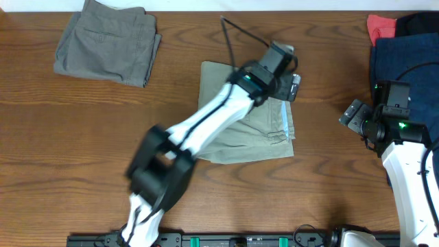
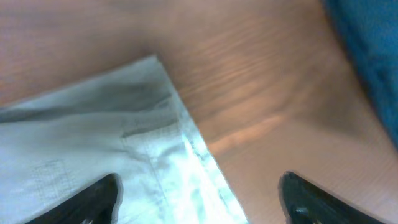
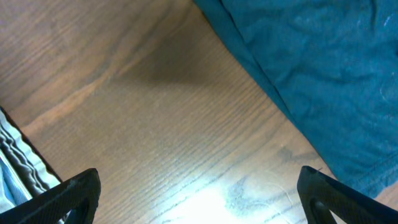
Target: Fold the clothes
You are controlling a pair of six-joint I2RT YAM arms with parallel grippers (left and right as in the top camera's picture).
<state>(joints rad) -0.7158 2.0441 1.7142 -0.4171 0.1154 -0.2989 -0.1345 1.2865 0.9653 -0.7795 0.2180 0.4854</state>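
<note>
The pale khaki-green shorts [image 1: 257, 130] lie folded in the middle of the table, partly hidden under my left arm. My left gripper [image 1: 293, 86] is open and empty just above their far right corner. In the left wrist view the shorts' corner and light edge [image 2: 149, 143] lie between and left of the open fingers [image 2: 199, 202]. My right gripper [image 1: 354, 118] is open and empty over bare wood to the right of the shorts. In the right wrist view its fingers [image 3: 199, 199] span bare wood, with the shorts' edge [image 3: 15, 158] at the far left.
Darker grey-olive shorts [image 1: 106, 41] lie folded at the back left. A navy blue garment [image 1: 405, 68] lies at the right edge, also in the right wrist view [image 3: 323, 68], with a red cloth [image 1: 381, 27] behind it. A black cable [image 1: 236, 31] runs above the shorts.
</note>
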